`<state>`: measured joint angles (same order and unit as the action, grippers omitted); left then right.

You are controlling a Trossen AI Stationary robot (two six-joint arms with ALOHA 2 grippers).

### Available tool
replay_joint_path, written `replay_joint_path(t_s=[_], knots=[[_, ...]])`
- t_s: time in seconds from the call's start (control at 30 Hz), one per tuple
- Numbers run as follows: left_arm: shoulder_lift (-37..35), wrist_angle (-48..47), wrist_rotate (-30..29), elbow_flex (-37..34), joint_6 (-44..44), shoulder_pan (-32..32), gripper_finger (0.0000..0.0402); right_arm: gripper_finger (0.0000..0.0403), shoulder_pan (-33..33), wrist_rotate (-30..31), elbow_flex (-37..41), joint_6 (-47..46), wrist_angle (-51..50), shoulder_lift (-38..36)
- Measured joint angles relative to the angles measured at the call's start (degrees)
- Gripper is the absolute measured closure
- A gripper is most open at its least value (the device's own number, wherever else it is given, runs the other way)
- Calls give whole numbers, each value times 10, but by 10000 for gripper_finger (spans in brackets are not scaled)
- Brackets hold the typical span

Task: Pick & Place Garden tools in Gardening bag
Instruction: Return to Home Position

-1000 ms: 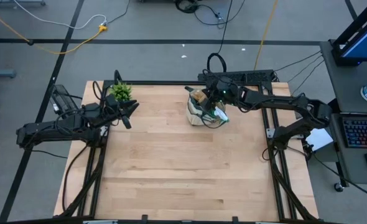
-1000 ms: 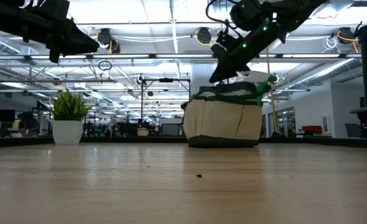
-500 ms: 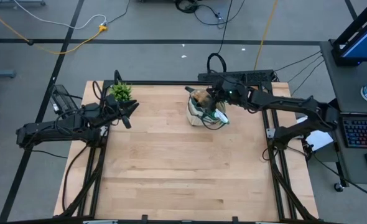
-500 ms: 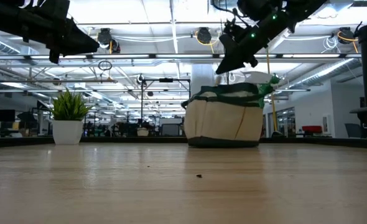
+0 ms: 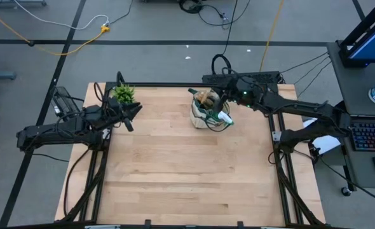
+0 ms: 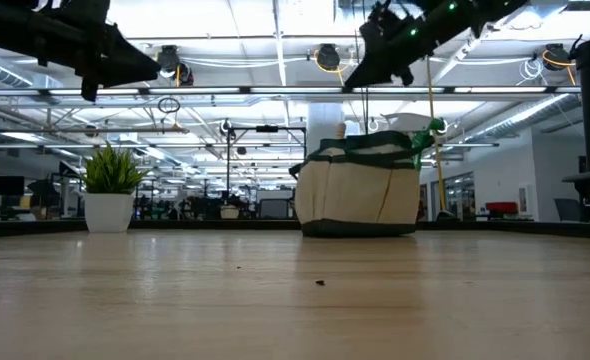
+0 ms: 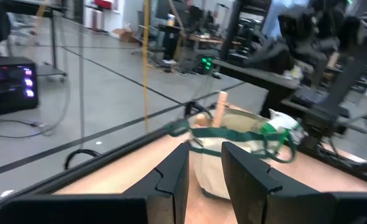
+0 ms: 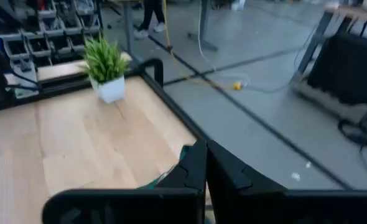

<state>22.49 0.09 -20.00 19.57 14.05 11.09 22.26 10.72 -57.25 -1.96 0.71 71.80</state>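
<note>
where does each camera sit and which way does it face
high: over the table, straight down; left arm, right arm, bag, plant.
low: table height, level across; arms overhead.
left wrist: past open left claw to the bag.
right wrist: past shut right claw to the plant.
shared: high and low both show bag and plant.

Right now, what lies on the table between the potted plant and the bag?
Nothing: only bare tabletop runs from the plant to the bag, seen in the high and low views.
</note>
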Motion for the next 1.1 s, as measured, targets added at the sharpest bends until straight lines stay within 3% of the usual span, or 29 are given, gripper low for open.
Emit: replay_joint_path(t_s=[0.13, 0.23, 0.57, 0.67, 0.87, 1.1], knots=[[0, -6, 45, 0, -2, 0, 302, 403, 0, -2, 0, 34, -27, -47], [0, -15, 63, 0, -3, 0, 302, 399, 2, -2, 0, 42, -102, -87], [0, -18, 66, 0, -44, 0, 302, 381, 2, -6, 0, 41, -310, -211], [0, -18, 66, 0, -48, 0, 302, 389, 3, -42, 0, 40, -338, -240], [0, -18, 72, 0, -47, 0, 302, 400, 2, -122, 45, 18, -309, -300], [0, -18, 81, 0, -43, -1, 302, 402, 2, -158, 132, -23, -250, -369]])
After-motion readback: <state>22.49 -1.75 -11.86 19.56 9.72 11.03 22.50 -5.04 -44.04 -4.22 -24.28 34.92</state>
